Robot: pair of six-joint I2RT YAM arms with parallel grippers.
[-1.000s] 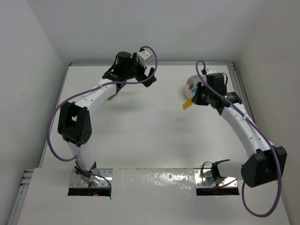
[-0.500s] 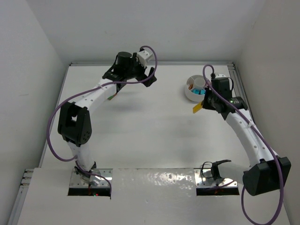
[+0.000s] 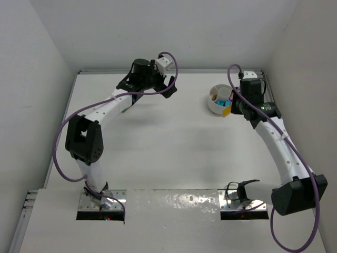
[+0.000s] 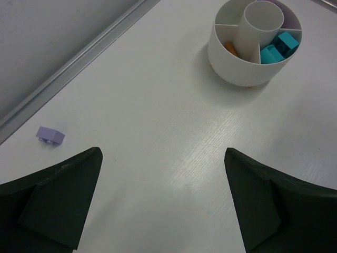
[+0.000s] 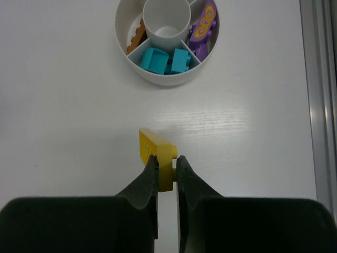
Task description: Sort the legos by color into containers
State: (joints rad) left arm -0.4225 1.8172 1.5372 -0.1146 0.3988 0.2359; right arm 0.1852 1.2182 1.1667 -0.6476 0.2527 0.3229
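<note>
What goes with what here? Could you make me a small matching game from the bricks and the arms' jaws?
Things:
1. yellow brick
2. teal bricks
3. lilac brick
4. left jaws

Places or states:
A. lying loose on the table
B. wide open, holding nothing
C. pinched in the right jaws
D. together in one wedge of the white dish

Pairs: 1-C, 2-D, 3-A, 4-B

The dish (image 4: 239,71) holds teal bricks (image 4: 279,47) and an orange piece (image 4: 230,47). A purple brick (image 4: 50,135) lies well left of the dish; the left gripper (image 4: 163,155) gapes wide, nearer than the dish.
</note>
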